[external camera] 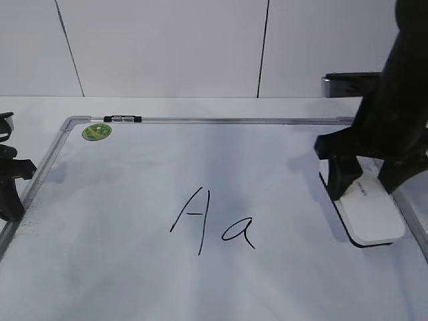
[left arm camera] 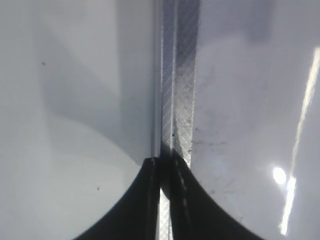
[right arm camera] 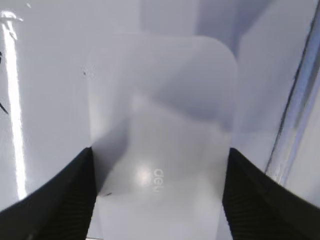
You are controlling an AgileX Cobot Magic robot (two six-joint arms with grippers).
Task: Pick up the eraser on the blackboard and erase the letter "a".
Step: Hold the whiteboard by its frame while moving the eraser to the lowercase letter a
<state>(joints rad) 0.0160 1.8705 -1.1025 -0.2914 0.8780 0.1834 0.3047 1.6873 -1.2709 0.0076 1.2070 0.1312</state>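
Observation:
The white eraser (external camera: 371,214) lies flat on the blackboard (external camera: 134,200) near its right frame. My right gripper (external camera: 366,184) straddles its far end. In the right wrist view the two black fingers (right arm camera: 159,200) press against both long sides of the eraser (right arm camera: 160,125), which shows small grey lettering. The letter "a" (external camera: 239,231) is in thin black marker at the board's middle, to the right of a taller capital "A" (external camera: 194,217). My left gripper (external camera: 10,194) is at the board's left edge, shut and empty, with its tips (left arm camera: 165,165) over the metal frame (left arm camera: 180,75).
A round green sticker (external camera: 97,132) and a small black-and-clear marker clip (external camera: 122,119) sit at the board's far left corner. The board's right frame (right arm camera: 295,115) runs close beside the eraser. A dark boxy part juts from the right arm.

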